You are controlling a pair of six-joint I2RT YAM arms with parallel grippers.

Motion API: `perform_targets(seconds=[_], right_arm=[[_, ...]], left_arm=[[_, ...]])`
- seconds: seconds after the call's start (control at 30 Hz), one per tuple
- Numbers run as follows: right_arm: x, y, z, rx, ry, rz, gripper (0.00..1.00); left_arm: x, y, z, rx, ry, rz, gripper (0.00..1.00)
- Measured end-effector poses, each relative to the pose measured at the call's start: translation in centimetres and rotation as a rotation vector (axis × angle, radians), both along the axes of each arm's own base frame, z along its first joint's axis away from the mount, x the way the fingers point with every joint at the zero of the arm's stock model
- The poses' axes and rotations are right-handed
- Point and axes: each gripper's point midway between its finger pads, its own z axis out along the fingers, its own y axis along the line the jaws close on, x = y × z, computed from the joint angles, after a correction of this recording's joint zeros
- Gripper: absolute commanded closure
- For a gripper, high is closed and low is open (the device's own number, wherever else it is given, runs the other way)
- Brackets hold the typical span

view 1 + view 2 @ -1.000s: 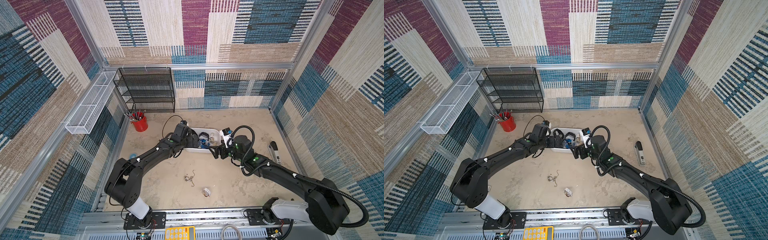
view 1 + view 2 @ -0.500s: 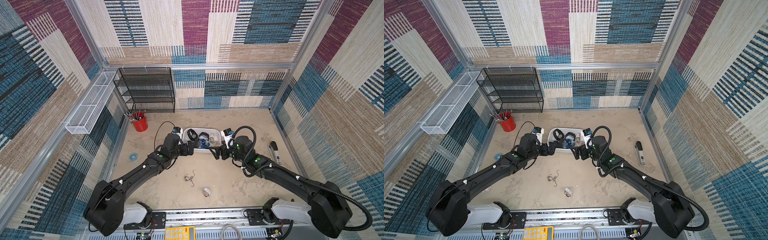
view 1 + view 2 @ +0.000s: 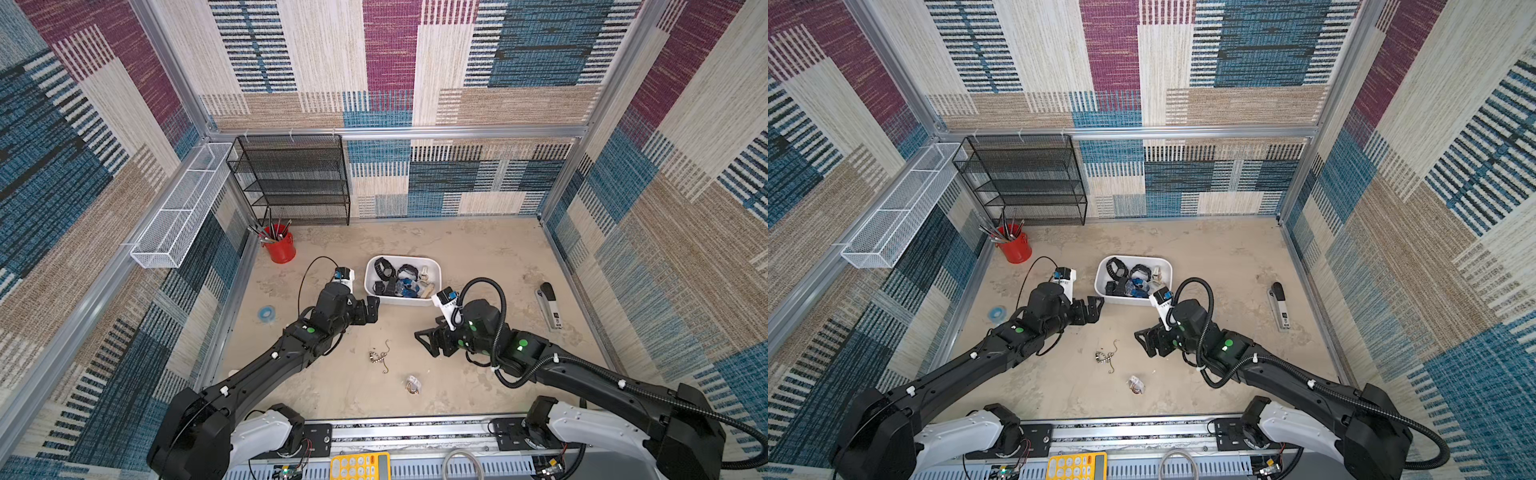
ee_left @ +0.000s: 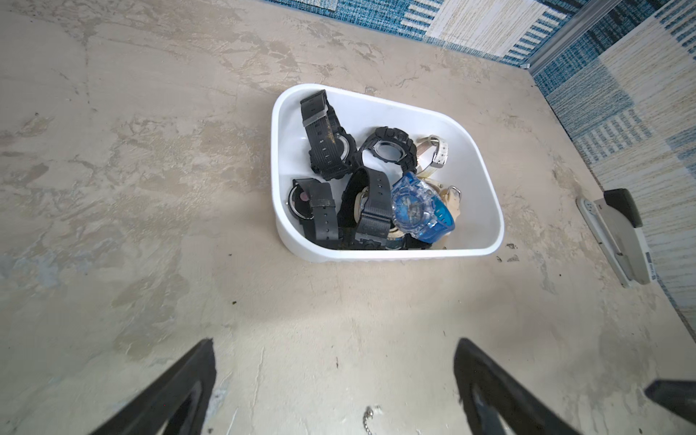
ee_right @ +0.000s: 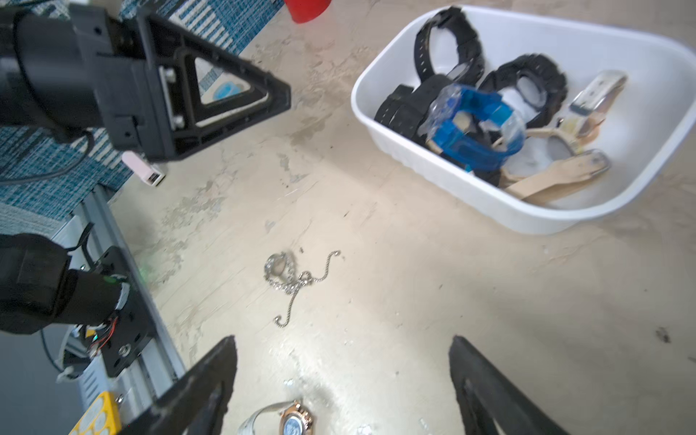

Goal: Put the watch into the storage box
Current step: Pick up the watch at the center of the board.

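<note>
Watch (image 3: 412,384): rose-coloured case, pale strap; lies on the table (image 3: 478,249) outside the storage box (image 3: 401,301), well apart from it, towards the robot's base and between the two arms; nothing touches it. In the right wrist view the watch (image 5: 292,420) is cut off by the frame edge.

Silver chain (image 3: 380,358) lies loose on the table between watch and box, nearer the watch.

Storage box: upright, mid-table; holds several black watches (image 4: 327,147), one translucent blue watch (image 4: 420,207) on top of the pile, and pale-strapped ones towards the right end.

Right gripper (image 3: 426,338): fingers (image 5: 203,384) spread wide with nothing between them; near the chain, on its right side, pointing towards the middle of the table.

Left gripper (image 3: 369,309): fingers (image 4: 177,391) spread wide, empty; near the box's front left corner; the left wrist view shows bare table between fingertips and box wall.

Periphery: stapler (image 3: 548,305) by the right wall; blue tape roll (image 3: 266,312) by the left wall; red cup (image 3: 281,250) with tools at the back left, in front of the black mesh shelf (image 3: 291,178).
</note>
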Motion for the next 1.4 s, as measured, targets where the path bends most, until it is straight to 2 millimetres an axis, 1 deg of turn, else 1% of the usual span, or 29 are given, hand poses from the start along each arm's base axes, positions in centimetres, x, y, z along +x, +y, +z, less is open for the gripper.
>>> perform_targets(seconds=[0.1, 0.3, 0.53, 0.8, 1.03, 1.13, 1.3, 1.4], right_arm=[[-1.5, -0.2, -1.1, -0.018, 0.042, 0.011, 0.17], [-4.2, -0.1, -2.5, -0.026, 0.094, 0.055, 0.18], [-6.6, 0.7, -3.8, -0.042, 0.137, 0.116, 0.18], [-8.5, 1.6, -5.6, -0.081, 0.176, 0.170, 0.19], [-9.3, 2.5, -6.9, -0.114, 0.180, 0.201, 0.27], [-9.7, 3.0, -7.4, -0.127, 0.182, 0.215, 0.32], [-9.4, 3.7, -7.9, -0.150, 0.171, 0.208, 0.45], [-9.3, 4.0, -8.4, -0.168, 0.171, 0.206, 0.56]], left_arm=[[-0.1, 0.1, 0.1, -0.004, -0.003, 0.003, 0.00], [-0.3, 0.3, 0.1, -0.008, -0.004, 0.007, 0.01], [-0.6, 0.5, -0.2, -0.007, 0.002, 0.011, 0.01], [-0.8, 0.6, 0.0, -0.019, -0.004, 0.016, 0.01], [-1.0, 0.7, 0.1, -0.024, -0.002, 0.020, 0.01], [-1.0, 0.8, 0.0, -0.023, 0.000, 0.021, 0.01], [-1.2, 1.0, -0.2, -0.019, 0.007, 0.025, 0.01], [-1.2, 1.0, 0.0, -0.021, 0.004, 0.026, 0.01]])
